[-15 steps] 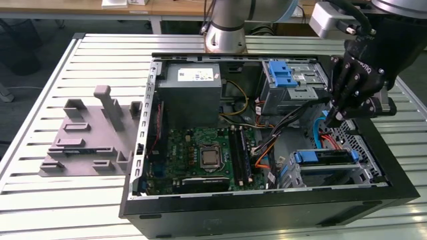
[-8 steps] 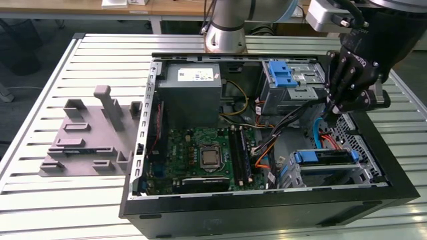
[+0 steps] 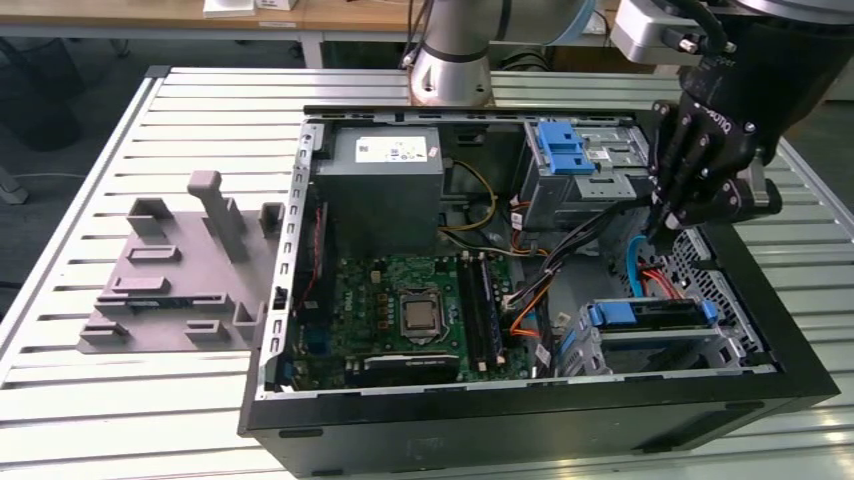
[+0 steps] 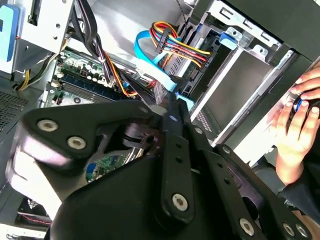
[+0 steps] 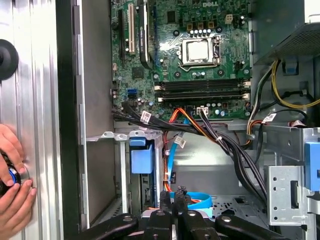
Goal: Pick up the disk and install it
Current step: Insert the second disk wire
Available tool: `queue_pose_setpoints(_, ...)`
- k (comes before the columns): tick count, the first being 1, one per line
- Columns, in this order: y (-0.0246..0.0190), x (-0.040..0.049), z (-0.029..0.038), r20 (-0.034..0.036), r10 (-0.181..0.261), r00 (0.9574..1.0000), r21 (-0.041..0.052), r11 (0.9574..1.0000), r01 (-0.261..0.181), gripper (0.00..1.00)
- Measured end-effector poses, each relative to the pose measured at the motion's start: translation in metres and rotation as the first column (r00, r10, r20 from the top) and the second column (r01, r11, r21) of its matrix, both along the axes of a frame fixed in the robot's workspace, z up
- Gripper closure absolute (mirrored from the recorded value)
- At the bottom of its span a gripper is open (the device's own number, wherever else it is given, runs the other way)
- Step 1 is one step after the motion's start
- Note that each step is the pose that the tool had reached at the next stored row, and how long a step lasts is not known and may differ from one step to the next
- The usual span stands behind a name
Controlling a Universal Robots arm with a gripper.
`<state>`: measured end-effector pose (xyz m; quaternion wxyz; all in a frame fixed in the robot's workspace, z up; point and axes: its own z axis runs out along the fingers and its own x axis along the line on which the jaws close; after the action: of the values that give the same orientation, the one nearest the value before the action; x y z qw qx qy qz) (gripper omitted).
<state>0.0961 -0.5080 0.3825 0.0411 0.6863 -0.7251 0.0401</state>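
The disk (image 3: pixel 649 316) sits edge-on in the lower drive bay at the exterior view's right, inside the open computer case (image 3: pixel 534 410). Its blue carrier frames it. In the first wrist view the carrier's blue front (image 5: pixel 141 158) shows in the bay slot. My gripper (image 3: pixel 667 222) hangs inside the case just above and behind that bay, near the case's right wall. Its black fingers point down, shut together with nothing between them, and stand apart from the disk. In both wrist views the fingertips (image 5: pixel 174 196) (image 4: pixel 172 102) are close to a light-blue flat cable (image 4: pixel 150 52).
A grey power-supply box (image 3: pixel 387 175) and the green motherboard (image 3: pixel 400 310) take up the case's left half. A blue latch (image 3: pixel 574 150) tops the upper cage. Bundled cables (image 5: pixel 225 145) cross the middle. A grey fixture (image 3: pixel 174 270) lies on the slatted table. A person's hand (image 5: pixel 12 180) rests outside the case.
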Motion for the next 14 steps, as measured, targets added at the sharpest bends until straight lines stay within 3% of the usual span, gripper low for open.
queue_pose_setpoints(1,0.0005,0.0002,-0.0004,0.0000,0.000,1.0000,-0.0003,1.0000,0.000,0.82)
queue_pose_setpoints(6,0.0030,0.0025,-0.0027,0.0001,0.000,1.0000,-0.0002,1.0000,0.000,0.81)
queue_pose_setpoints(7,0.0032,0.0030,-0.0032,0.0001,0.000,1.0000,-0.0002,1.0000,0.000,0.75)
queue_pose_setpoints(14,0.0039,0.0039,-0.0087,0.0001,0.000,1.0000,-0.0043,1.0000,0.000,0.75)
